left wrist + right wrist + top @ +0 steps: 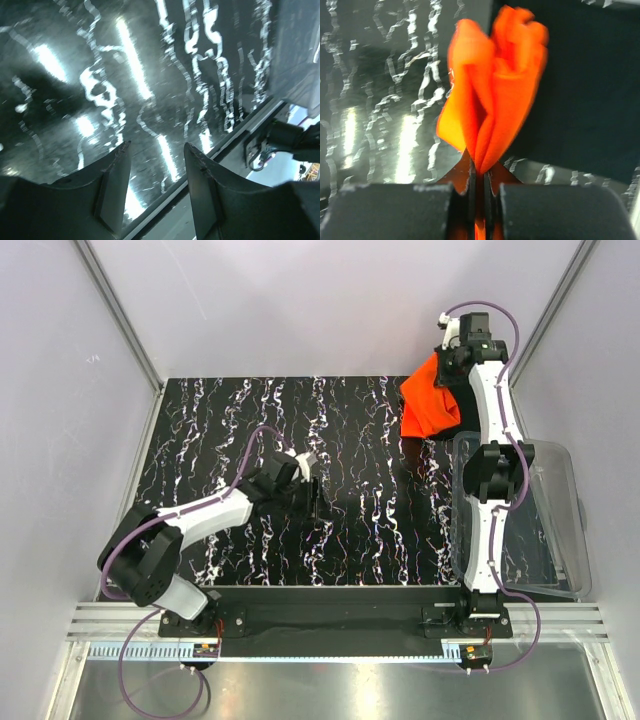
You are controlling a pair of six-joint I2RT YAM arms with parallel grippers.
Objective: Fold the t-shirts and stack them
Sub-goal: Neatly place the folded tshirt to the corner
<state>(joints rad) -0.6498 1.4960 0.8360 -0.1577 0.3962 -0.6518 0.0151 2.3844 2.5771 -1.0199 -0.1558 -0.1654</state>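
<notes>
The right hand (479, 176) is pinching a bunched edge of the orange-red t-shirt (495, 90), its jaws closed tight on the cloth. The shirt is hanging in a crumpled clump just beyond the far edge of the clear plastic bin (560, 540). The left hand (156, 148) is hovering low over the bare desk (370, 440), well to the left of the bin, with its fingers spread and gripping nothing. A plain dark patch is lying beside the bin's far left corner, under the orange cloth. It may be the black t-shirt, though the wrist view is too blurred to be sure.

The step in hand is probably getting the orange shirt spread flat. To do that well, the right arm should be drawing the cloth leftward, away from the bin and onto open desk. It should be lowering so the hanging end lands first and drags out smooth instead of dropping in a heap. The left hand should be taking a second corner so the two can be pulling the shirt taut before any fold.
</notes>
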